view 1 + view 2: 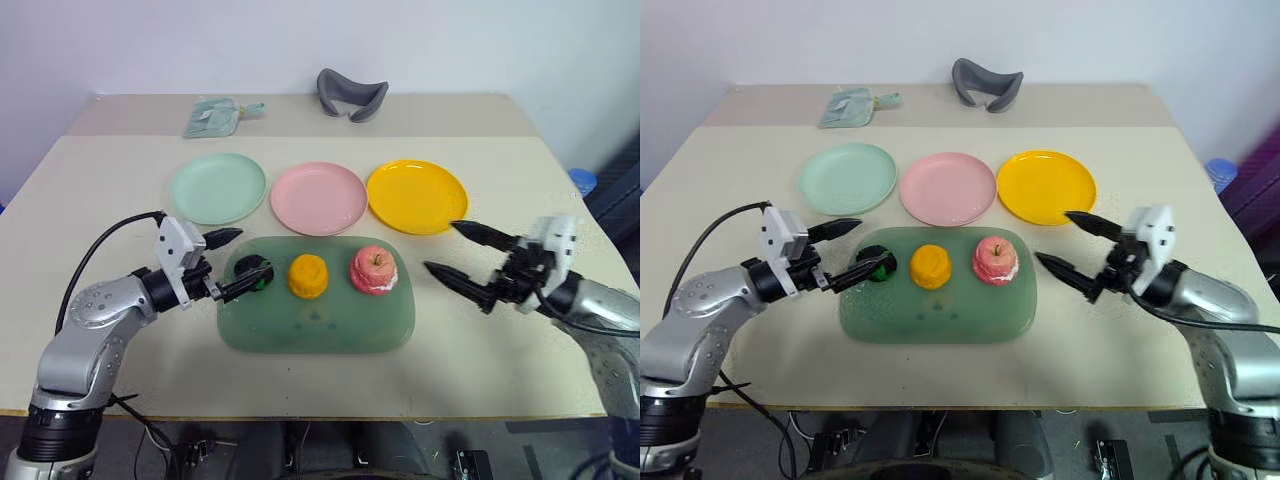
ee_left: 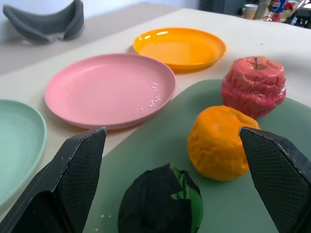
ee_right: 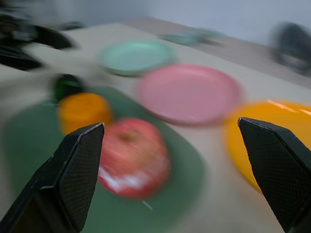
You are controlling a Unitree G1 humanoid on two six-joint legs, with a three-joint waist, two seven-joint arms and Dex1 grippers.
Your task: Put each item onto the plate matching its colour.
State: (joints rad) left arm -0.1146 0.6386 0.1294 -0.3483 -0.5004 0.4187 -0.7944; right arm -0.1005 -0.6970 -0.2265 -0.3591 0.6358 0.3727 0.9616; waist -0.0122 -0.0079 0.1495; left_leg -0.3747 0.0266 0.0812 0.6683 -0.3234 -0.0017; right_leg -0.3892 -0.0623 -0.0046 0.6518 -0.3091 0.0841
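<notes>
1. Left gripper (image 1: 230, 264), left of centre, fingers spread, bracketing the dark green-and-black ball (image 1: 254, 274) on the translucent green mat (image 1: 316, 320).
2. Lumpy orange-yellow fruit (image 1: 308, 276) at mat centre.
3. Pinkish-red apple with a white patch low on one side, right of it.
4. Mint green plate (image 1: 218, 188), pink plate (image 1: 318, 198), orange-yellow plate (image 1: 417, 196) above.
5. Right gripper (image 1: 455, 250), right, spread, holding nothing.

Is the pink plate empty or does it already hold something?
Empty. The pink plate shows bare; the apple sits on the green mat.
</notes>
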